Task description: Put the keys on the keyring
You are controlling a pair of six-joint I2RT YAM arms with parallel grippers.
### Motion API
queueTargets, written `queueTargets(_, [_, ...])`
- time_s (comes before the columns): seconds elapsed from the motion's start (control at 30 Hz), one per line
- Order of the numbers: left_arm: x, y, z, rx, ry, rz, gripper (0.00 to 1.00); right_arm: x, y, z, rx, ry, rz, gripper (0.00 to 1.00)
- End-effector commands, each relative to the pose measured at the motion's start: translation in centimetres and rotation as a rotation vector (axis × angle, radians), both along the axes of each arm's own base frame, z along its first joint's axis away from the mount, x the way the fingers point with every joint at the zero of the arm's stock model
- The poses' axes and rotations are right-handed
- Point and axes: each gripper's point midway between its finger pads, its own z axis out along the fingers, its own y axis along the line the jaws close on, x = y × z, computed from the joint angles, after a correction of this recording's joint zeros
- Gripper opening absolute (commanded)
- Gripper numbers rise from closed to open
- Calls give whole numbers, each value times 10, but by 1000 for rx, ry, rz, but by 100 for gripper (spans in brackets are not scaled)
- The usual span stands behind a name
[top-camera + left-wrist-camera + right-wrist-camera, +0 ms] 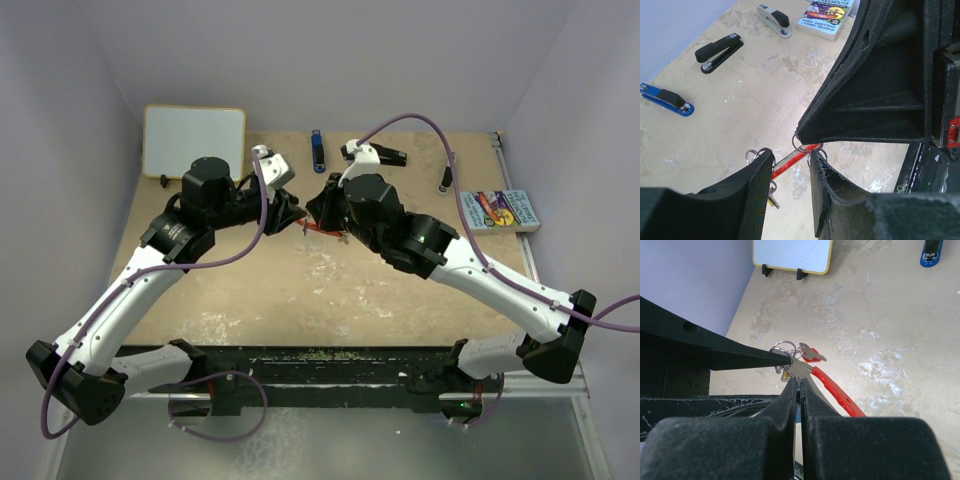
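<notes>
Over the middle of the table (300, 300), the two grippers meet tip to tip around the keyring (835, 392). Its red clip hangs well above the tabletop rather than lying on it. The right gripper (798, 382) is clenched, its fingers pressed flat together on the silvery metal at the head of the clip. The left gripper (790, 165) has its jaws partly apart, with the clip slanting across the gap. One finger (740, 357) reaches the wire rings (783, 347), but I cannot tell whether this gripper clamps anything. A key with a red tag (811, 354) sits at those rings, and a bit of yellow shows just below them. Another small key (771, 199) dangles beside the left finger. Whether these are threaded on or only bunched there is too small to make out. No loose keys show on the bare table, so the job looks well along, with perhaps a last key to work on. Farther back lie a blue stapler (667, 100), a black stapler (720, 50) and a grey stapler (775, 20). A book (827, 15) lies off to the right, and a whiteboard (194, 142) stands against the far wall.
</notes>
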Motion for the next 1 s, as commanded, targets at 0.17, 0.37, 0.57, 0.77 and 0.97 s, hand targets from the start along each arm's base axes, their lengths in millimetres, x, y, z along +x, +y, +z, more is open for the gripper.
queueTargets(0.17, [-8,-3,13,-14,-31,-49,30,-5,-2,37,108,-47,1,0])
queueTargets(0.37, [-11,-3,13,-8,-23,-63,3,-5,-4,35,106,-44,-4,0])
queueTargets(0.57, [-13,1,13,20,18,-48,40,-7,-8,36,112,-45,-12,0])
queueTargets(0.77, [-12,7,31,6,-36,-16,43,-7,-10,34,109,-40,-17,0])
queueTargets(0.97, [-23,5,46,-25,-53,-59,43,-6,-12,33,108,-41,-29,0])
